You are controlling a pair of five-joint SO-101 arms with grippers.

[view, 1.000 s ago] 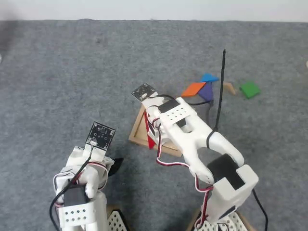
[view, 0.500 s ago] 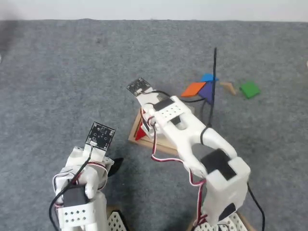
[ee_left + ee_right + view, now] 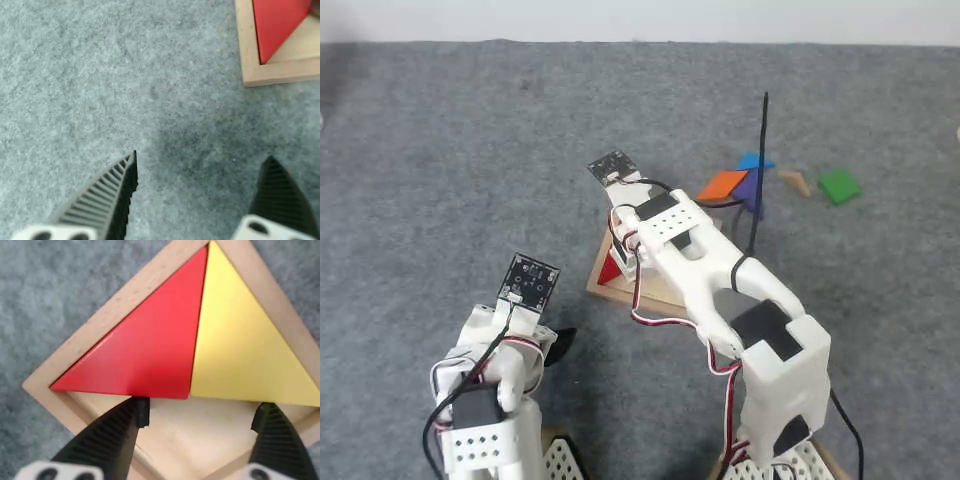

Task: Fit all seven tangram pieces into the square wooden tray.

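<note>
The square wooden tray [image 3: 65,357] holds a red triangle [image 3: 145,357] and a yellow triangle [image 3: 245,355], lying flat side by side along two of its rims. My right gripper [image 3: 202,415] hovers open just above the tray's bare floor, one fingertip [image 3: 137,415] at the red triangle's edge. In the high view the right arm covers most of the tray [image 3: 603,286], with a bit of the red triangle [image 3: 611,270] showing. My left gripper [image 3: 200,162] is open over bare carpet, short of the tray's corner [image 3: 250,75]. Orange [image 3: 722,184], blue [image 3: 754,160], purple [image 3: 750,190], tan [image 3: 798,182] and green [image 3: 839,185] pieces lie on the carpet beyond the tray.
Grey carpet covers the table. A thin black cable [image 3: 760,160] rises near the loose pieces. The left arm [image 3: 490,400] sits at the near left with open carpet around it.
The right arm swung left over the tray, and the red triangle moved with it from the tray's near edge into the left corner. The left arm stayed still.
</note>
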